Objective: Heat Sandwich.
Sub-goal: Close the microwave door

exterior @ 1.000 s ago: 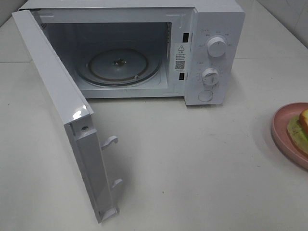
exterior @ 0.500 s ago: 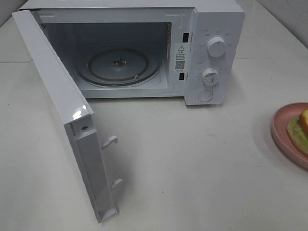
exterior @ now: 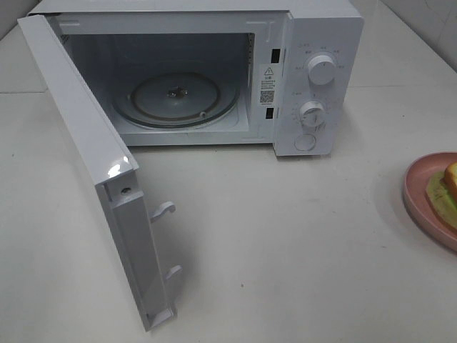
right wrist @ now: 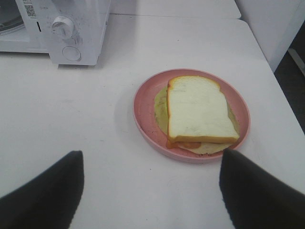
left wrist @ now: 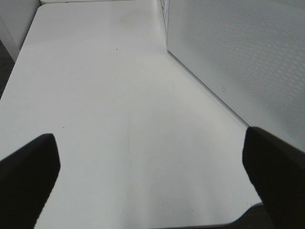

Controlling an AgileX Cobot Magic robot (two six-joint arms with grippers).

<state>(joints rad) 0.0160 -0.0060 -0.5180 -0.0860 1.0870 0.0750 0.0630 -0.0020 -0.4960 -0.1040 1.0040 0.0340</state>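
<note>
Both grippers spread wide: left gripper (left wrist: pixel 151 167) above bare table (left wrist: pixel 95 95), right gripper (right wrist: pixel 151 183) near sandwich (right wrist: pixel 200 109) on pink plate (right wrist: pixel 143 107); microwave (exterior: pixel 214 43) door (exterior: pixel 93 164) open.

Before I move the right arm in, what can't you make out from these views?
- Sandwich and pink plate: cut off by the right edge in the exterior high view; whole only in the right wrist view.
- Sandwich filling: hidden under the top bread slice.
- Microwave dial markings: too small to read.
- Both arms: absent from the exterior high view.
- Left gripper and right gripper: only fingertips show, wide apart.
</note>
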